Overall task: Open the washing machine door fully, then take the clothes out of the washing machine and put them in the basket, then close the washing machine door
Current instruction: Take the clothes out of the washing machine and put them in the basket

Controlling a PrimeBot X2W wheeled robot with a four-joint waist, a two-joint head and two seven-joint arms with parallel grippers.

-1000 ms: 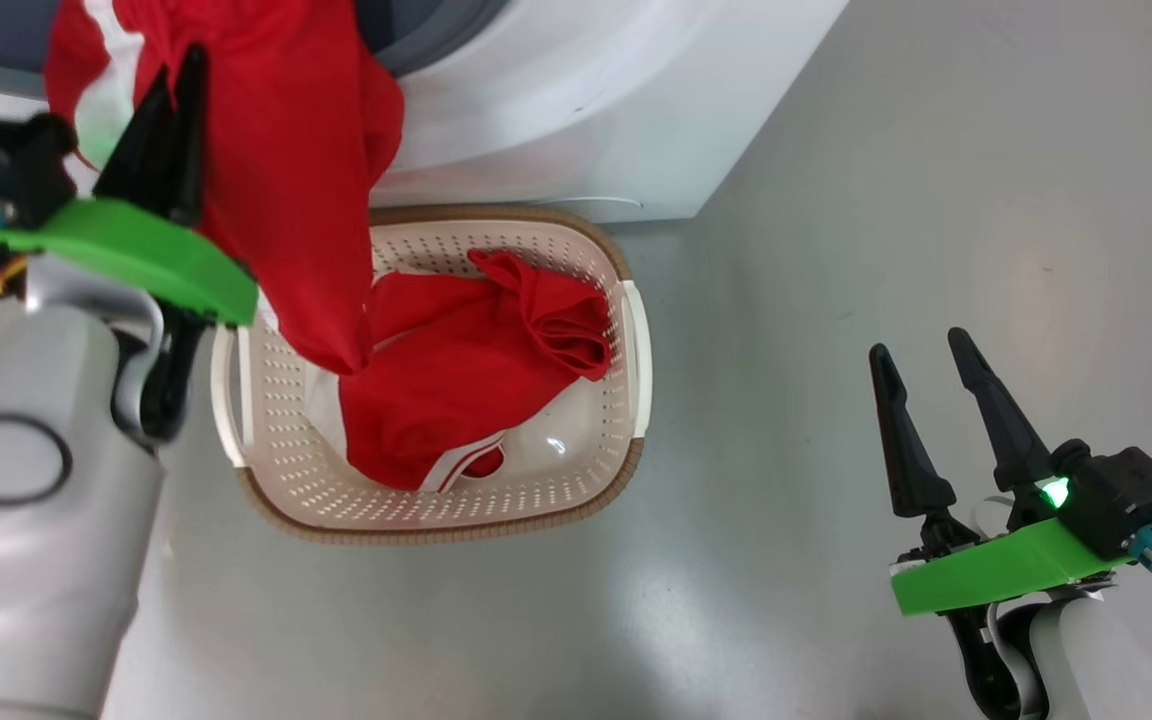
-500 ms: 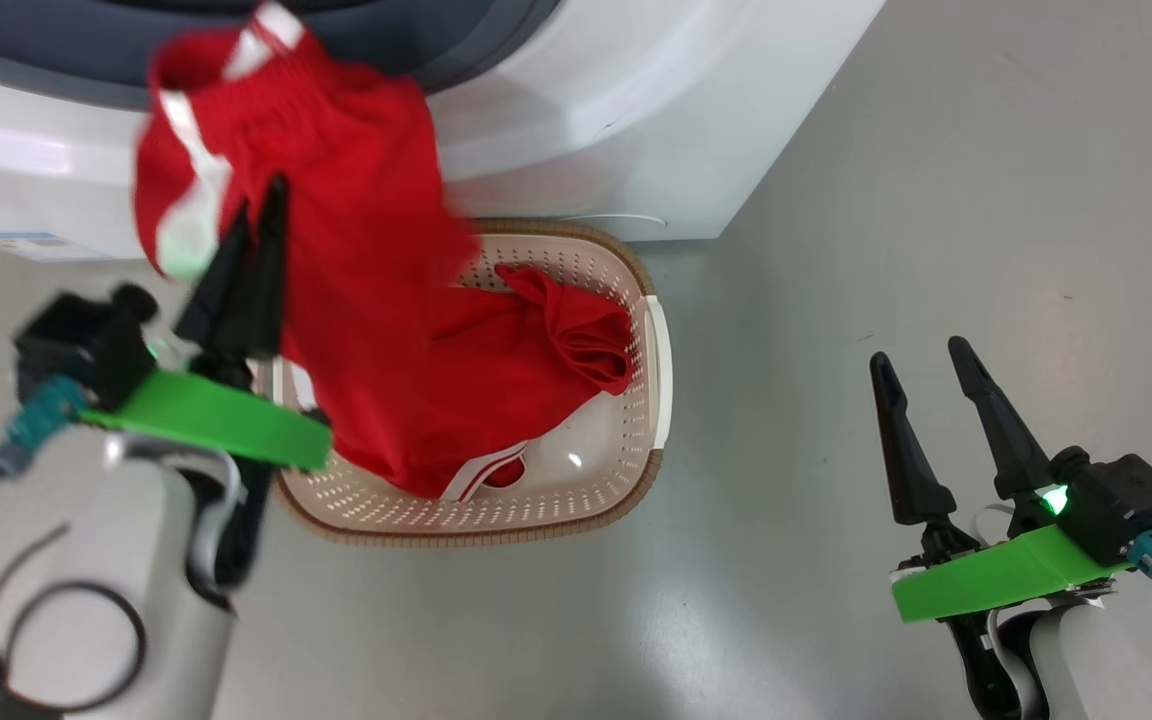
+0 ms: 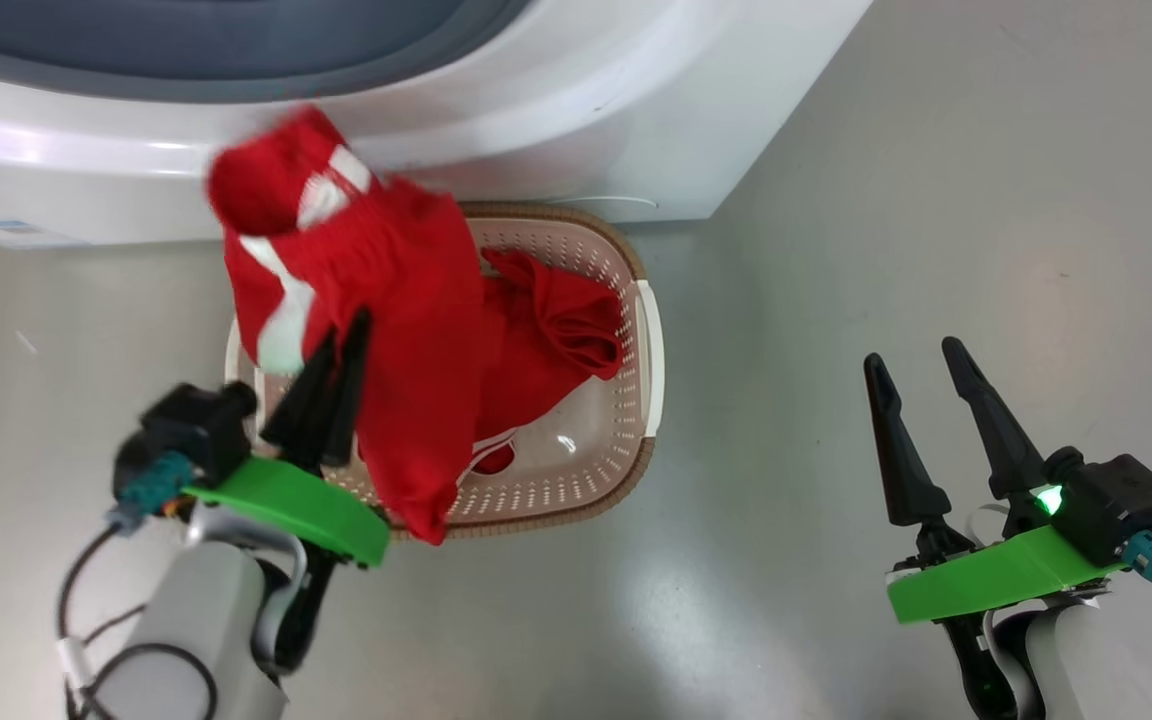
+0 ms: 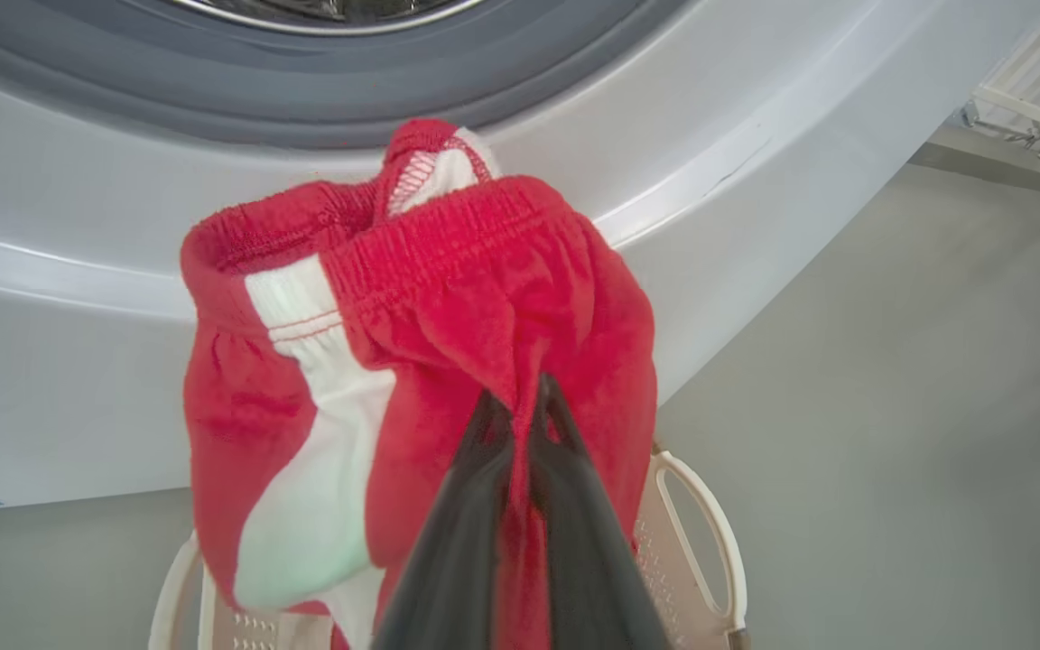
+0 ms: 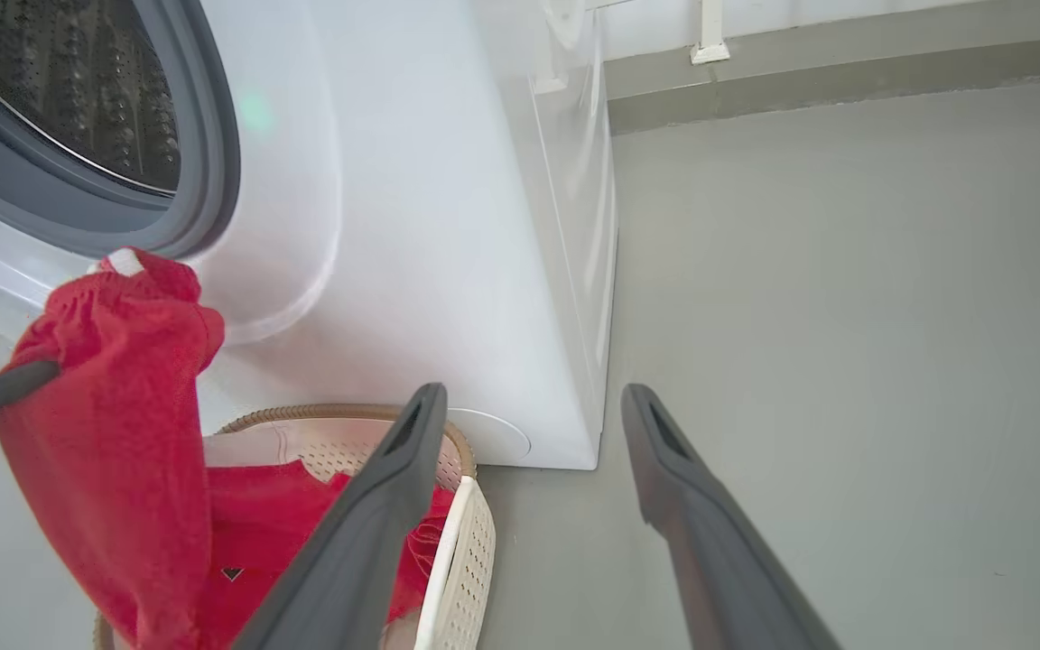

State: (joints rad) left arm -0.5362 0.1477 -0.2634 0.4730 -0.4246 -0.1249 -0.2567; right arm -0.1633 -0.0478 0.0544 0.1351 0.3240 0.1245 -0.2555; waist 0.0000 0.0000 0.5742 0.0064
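1. Head view: the left arm reaches forward from the lower left, forearm angled up the picture. The left gripper (image 3: 346, 325) has its two dark fingers pressed together on the red shorts (image 3: 406, 330). The shorts hang from that pinch over the left part of the basket (image 3: 536, 515), their lower end draped past its near rim. A second red garment (image 3: 556, 320) lies inside the basket, which stands on the grey floor (image 3: 936, 200) against the front of the washing machine (image 3: 586, 110). The right gripper (image 3: 911, 352) hovers at the lower right, well apart from the basket, fingers spread and holding nothing.
   Against the frames before, the left gripper has come down from the machine's front to the basket, carrying the shorts along. The right gripper has stayed put, and the camera has shifted slightly.

2. Left wrist view: the left gripper (image 4: 520, 397) pinches a fold just under the waistband of the red shorts (image 4: 448, 298). The white side stripe faces the camera. Behind them curve the washing machine (image 4: 78, 361) and its grey rubber ring (image 4: 303, 99). A basket (image 4: 710, 542) handle shows below.

3. Right wrist view: the right gripper (image 5: 533, 397) has its fingers wide apart above the floor. To the left, the red shorts (image 5: 114, 424) dangle over the basket (image 5: 457, 560), below the open drum (image 5: 78, 90).
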